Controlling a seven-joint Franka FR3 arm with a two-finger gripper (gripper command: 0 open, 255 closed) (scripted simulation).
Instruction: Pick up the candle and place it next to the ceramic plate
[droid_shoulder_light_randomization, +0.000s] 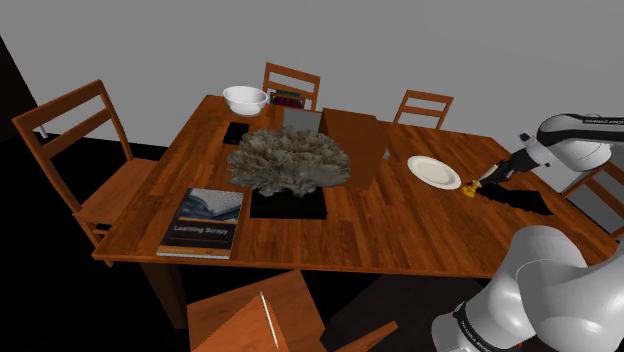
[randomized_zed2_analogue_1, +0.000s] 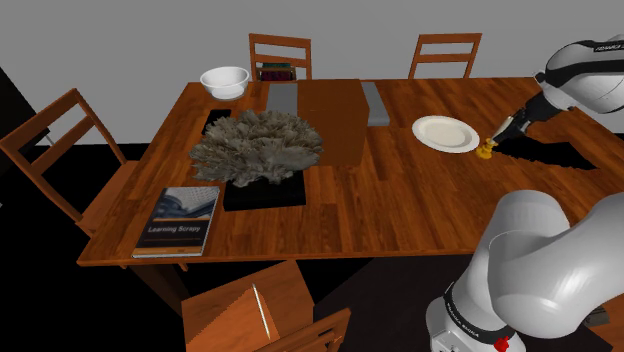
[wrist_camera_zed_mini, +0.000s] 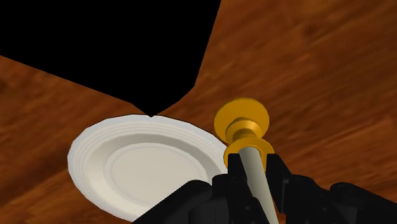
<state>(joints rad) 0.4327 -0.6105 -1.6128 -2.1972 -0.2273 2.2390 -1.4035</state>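
On my wrist feed the table (wrist_camera_zed_mini: 318, 63) reads as polished wood, warm brown with visible grain. The plate (wrist_camera_zed_mini: 121, 159) looks smooth and matt white, finely ridged round its rim. The candle (wrist_camera_zed_mini: 259, 178) is a pale, smooth stick in a golden, metal-looking holder (wrist_camera_zed_mini: 242, 118). The gripper (wrist_camera_zed_mini: 256, 167) is matt black. The shoulder view gives me wooden chairs (droid_shoulder_light_randomization: 120, 190), a rough grey centrepiece (droid_shoulder_light_randomization: 290, 160) and a smooth-covered book (droid_shoulder_light_randomization: 205, 220).

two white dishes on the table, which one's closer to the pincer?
The flat plate, right beside the pincer clasping the candle. The bowl sits far off at the opposite corner.
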